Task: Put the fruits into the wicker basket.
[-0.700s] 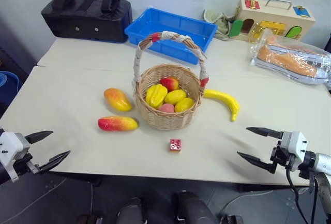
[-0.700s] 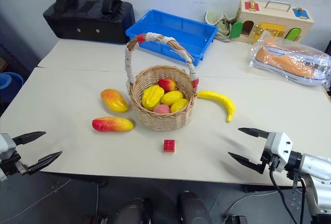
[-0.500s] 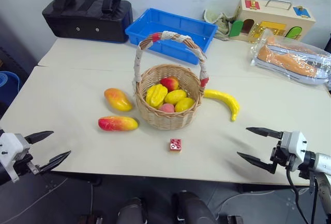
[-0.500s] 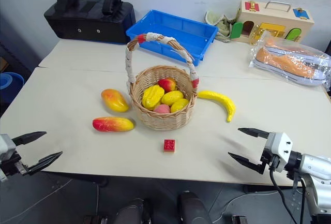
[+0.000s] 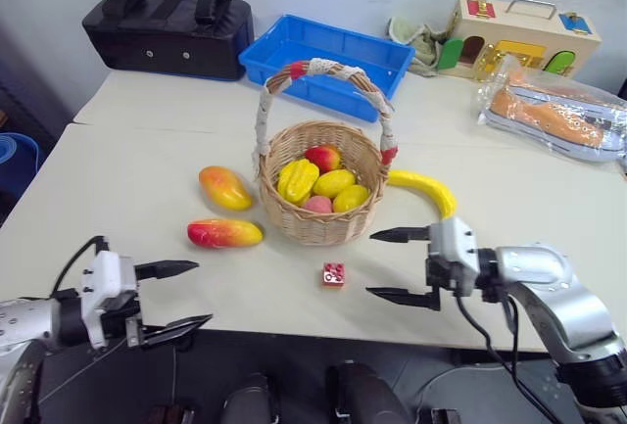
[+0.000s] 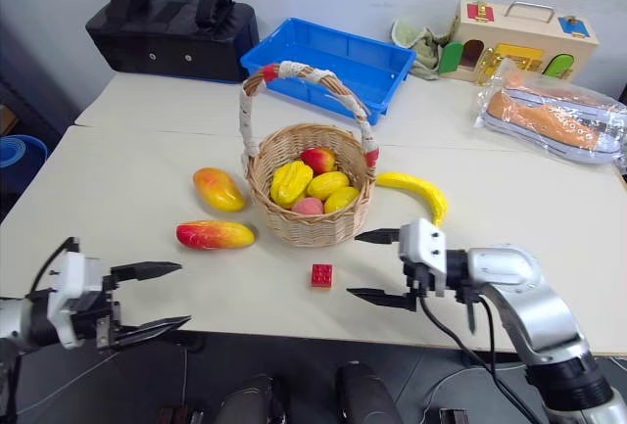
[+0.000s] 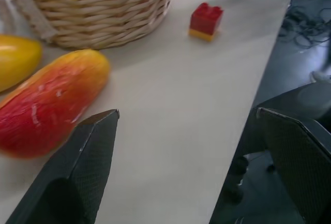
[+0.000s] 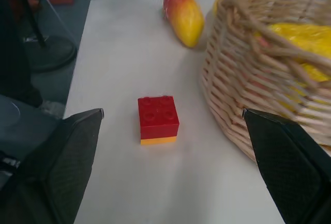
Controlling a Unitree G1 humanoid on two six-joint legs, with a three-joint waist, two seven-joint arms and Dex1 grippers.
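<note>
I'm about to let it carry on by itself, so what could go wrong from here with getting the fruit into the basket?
The open right gripper points at the red toy brick, so it might grab that instead of the banana behind its arm. The basket's tall handle arches over the opening and could get bumped. Fruit already fills much of the basket, so the two mangoes might roll out.

Robot lab: test table [image 5: 127, 218] w/ toy props, cabling under.
</note>
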